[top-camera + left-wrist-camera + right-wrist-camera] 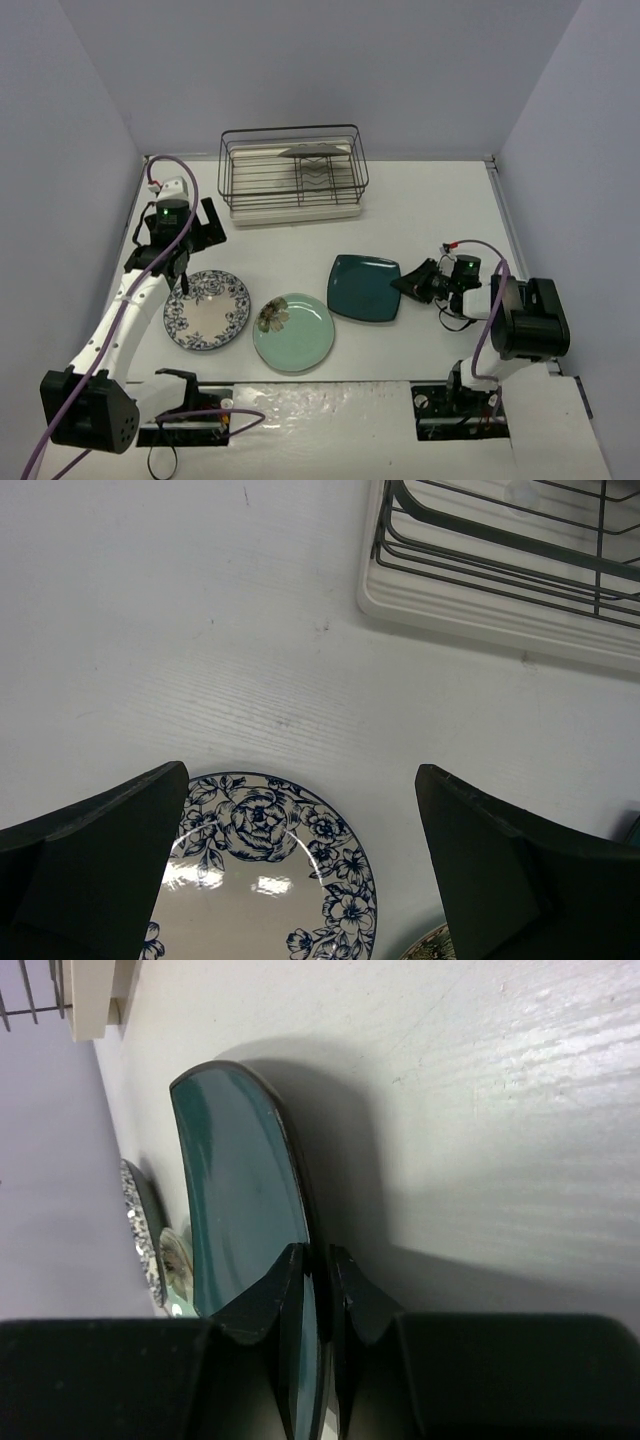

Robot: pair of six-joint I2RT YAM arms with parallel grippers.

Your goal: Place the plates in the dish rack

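The dark teal square plate (362,288) lies right of centre, its right edge raised. My right gripper (410,283) is shut on that rim; in the right wrist view the fingers pinch the rim (318,1260) of the teal plate (240,1180). The white plate with the blue floral rim (207,309) lies at the left. My left gripper (178,272) hangs open over its far edge; the left wrist view shows the plate (265,880) between the spread fingers (300,810), empty. The mint-green plate (293,332) lies between them. A grey plate (314,152) stands in the dish rack (240,190).
The dish rack stands at the back centre against the wall; its cream tray corner (400,605) shows in the left wrist view. Grey walls close in the table on the left, right and back. The arm bases sit at the near edge.
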